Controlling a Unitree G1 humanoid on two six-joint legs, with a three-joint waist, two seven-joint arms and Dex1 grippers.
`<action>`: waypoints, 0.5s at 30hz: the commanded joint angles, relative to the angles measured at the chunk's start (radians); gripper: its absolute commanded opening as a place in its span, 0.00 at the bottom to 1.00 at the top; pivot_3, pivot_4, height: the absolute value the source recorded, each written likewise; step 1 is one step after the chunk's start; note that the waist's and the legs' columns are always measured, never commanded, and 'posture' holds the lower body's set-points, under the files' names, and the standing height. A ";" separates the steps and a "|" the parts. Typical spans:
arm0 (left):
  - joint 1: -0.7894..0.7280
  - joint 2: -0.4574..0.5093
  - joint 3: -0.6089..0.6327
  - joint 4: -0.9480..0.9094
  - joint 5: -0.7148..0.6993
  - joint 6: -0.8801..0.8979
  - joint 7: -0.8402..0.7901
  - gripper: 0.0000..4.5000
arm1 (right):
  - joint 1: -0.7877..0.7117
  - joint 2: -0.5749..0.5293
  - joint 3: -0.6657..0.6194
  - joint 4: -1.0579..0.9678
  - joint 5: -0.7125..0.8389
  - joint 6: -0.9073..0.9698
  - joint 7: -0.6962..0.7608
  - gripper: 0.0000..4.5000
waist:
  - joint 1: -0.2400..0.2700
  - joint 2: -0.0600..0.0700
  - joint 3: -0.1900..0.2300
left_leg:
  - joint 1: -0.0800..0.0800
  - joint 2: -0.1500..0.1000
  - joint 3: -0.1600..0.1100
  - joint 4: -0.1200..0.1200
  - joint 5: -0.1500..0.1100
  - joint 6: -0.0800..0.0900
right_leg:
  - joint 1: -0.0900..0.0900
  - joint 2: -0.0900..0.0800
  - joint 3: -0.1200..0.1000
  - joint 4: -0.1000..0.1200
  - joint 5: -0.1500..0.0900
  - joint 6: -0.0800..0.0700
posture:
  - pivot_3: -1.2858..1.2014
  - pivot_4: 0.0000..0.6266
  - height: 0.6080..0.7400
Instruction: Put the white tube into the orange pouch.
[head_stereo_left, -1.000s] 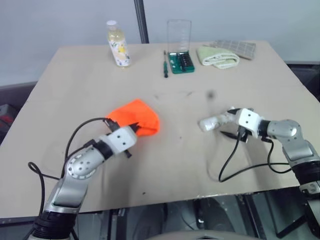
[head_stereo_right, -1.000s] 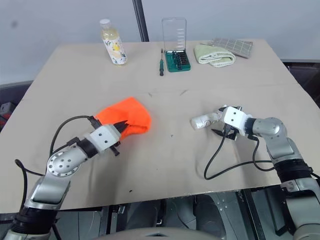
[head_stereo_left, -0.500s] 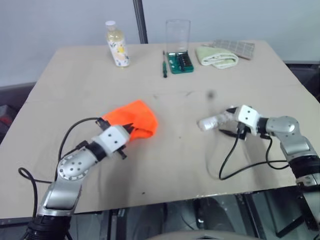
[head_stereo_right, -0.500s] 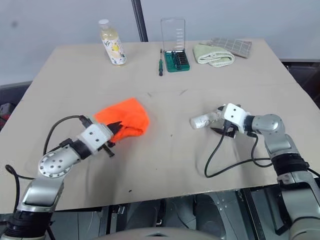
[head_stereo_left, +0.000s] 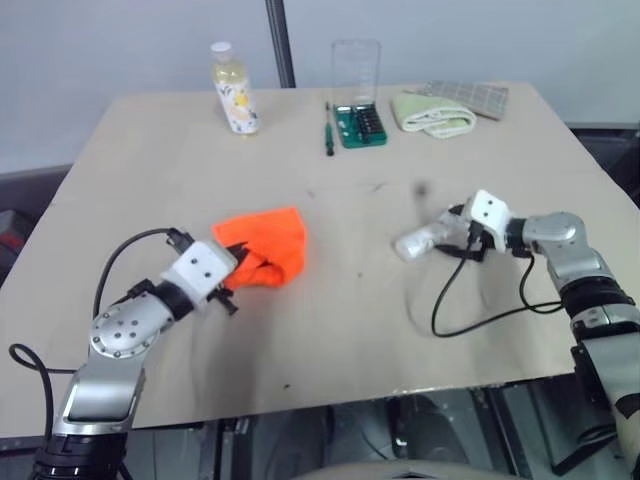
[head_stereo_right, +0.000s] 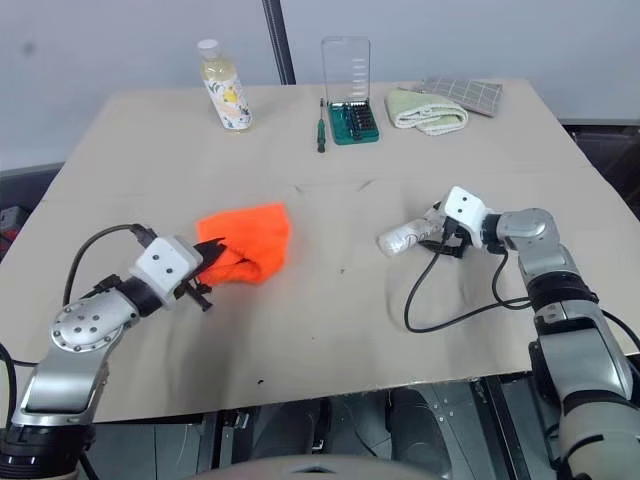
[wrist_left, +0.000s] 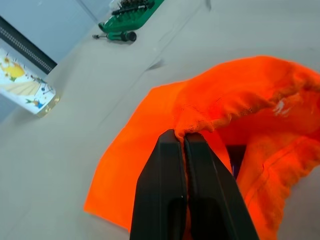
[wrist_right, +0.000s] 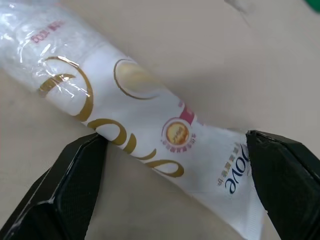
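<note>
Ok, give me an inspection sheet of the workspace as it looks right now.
Surface: tan table, a few dark marks.
Job's things: orange pouch slumped; white tube lying flat.
Clutter: bottle, screwdriver kit, loose screwdriver, green cloth, checked cloth, all at the far edge.
Hands: left hand pinching the pouch's rim; right hand open astride the tube.
Cables: black loops at both wrists.
Surroundings: grey wall, dark pole.

Orange pouch (head_stereo_left: 262, 243); white tube (wrist_right: 140, 125) w/ gold swirls; black fingers (wrist_left: 172, 200)
</note>
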 joint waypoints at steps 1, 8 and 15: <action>-0.004 0.004 0.016 -0.040 -0.015 0.005 -0.002 0.01 | 0.028 0.015 -0.007 0.017 0.021 0.043 0.052 1.00 | 0.000 0.000 0.000 | 0.000 0.000 0.000 0.000 0.000 0.000 | 0.000 0.000 0.000 0.000 0.000 0.000 | 0.52 0.24 1.00; -0.024 0.009 0.007 -0.018 -0.014 0.004 -0.013 0.00 | 0.129 0.011 -0.049 -0.203 0.122 0.211 0.128 0.49 | 0.002 0.000 0.000 | 0.000 0.000 0.000 -0.004 0.000 0.000 | -0.002 0.000 0.000 -0.001 0.002 0.003 | 0.52 0.24 1.00; -0.030 0.007 0.000 -0.012 -0.011 0.006 -0.023 0.00 | 0.335 -0.047 -0.076 -0.730 0.332 0.579 0.195 0.03 | 0.005 0.002 0.001 | -0.001 -0.001 -0.008 -0.007 0.000 0.000 | -0.003 -0.001 -0.002 -0.002 0.002 0.004 | 0.52 0.24 1.00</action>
